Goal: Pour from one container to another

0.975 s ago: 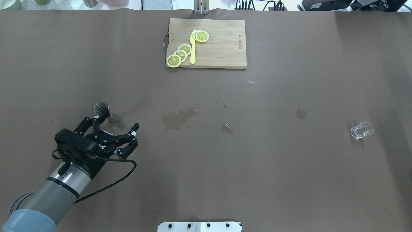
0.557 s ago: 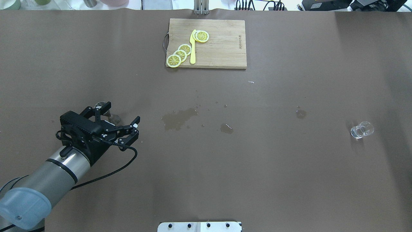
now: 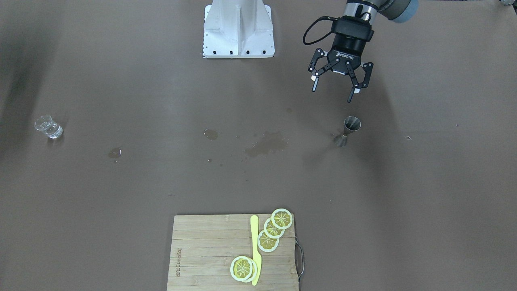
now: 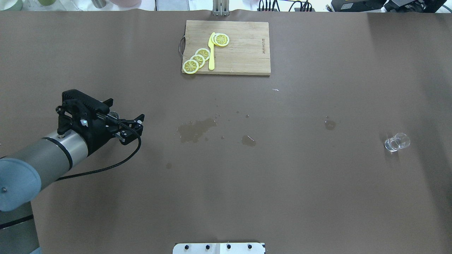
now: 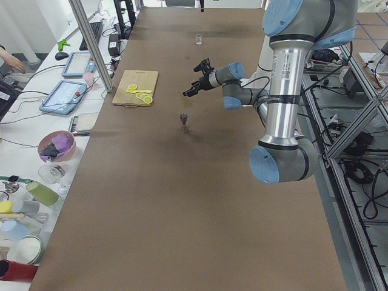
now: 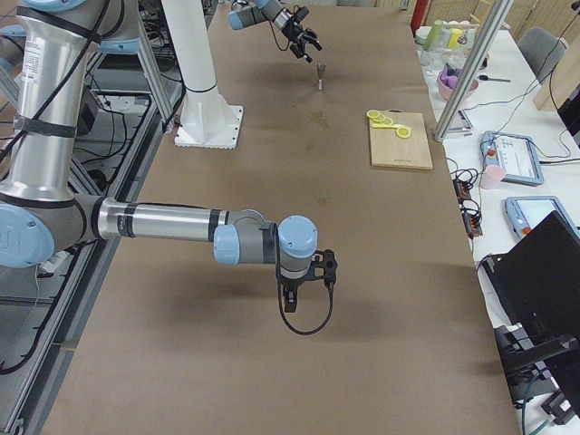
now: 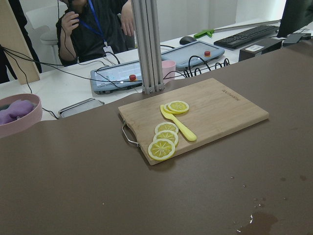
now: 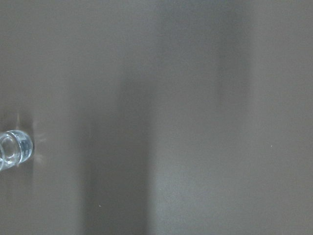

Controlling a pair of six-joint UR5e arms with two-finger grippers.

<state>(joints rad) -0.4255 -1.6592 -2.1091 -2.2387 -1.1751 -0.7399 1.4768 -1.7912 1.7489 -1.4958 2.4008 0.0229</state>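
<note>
The small clear glass cup stands alone at the table's right, also in the front view and at the left edge of the right wrist view. The steel hourglass jigger stands upright at the table's left. My left gripper hangs open and empty in the air, on the robot's side of the jigger and apart from it. In the overhead view that gripper covers most of the jigger. My right gripper shows clearly only in the exterior right view, pointing down; I cannot tell whether it is open or shut.
A wooden cutting board with lemon slices and a yellow knife lies at the far middle. Wet stains mark the table's centre. The white robot base sits at the near edge. Tablets and a seated person lie beyond the far edge.
My left gripper has risen and swung toward the far left in the overhead view, now covering the jigger there. It stays open. The cup and jigger have not moved.
</note>
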